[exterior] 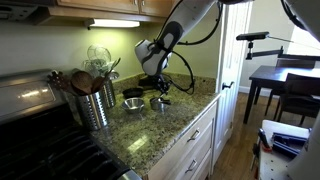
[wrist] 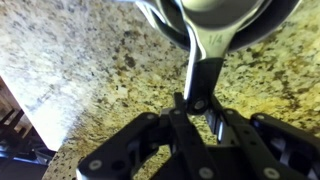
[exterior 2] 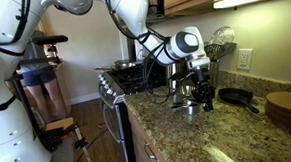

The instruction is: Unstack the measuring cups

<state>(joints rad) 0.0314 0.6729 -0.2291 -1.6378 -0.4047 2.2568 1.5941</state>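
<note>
In the wrist view the jaws are almost fully closed, pinching the end of a flat metal handle (wrist: 205, 62). The handle runs up from them to a shiny cup (wrist: 215, 15) at the top of the picture. The fingers press it from both sides with no gap showing. One handle is in the grip. More than one rim seems to show at the cup, but how many cups sit nested there cannot be counted. The speckled counter (wrist: 80, 70) lies close beneath, and whether the cup rests on it or is raised off it cannot be told.

In an exterior view a holder (exterior: 95, 108) stands on the counter, and the held cup (exterior: 160, 103) is well to its side, nearer the counter's front edge, with the jaws directly over it. Between holder and cup sits one shiny bowl. Just behind the bowl is a dark pan. Two holders are seen. One carries several wooden spoons (exterior: 82, 80), their number unclear, and several whisks rise above it.

In an exterior view the cup (exterior 2: 190, 110) shows again, low on the counter under the jaws.
</note>
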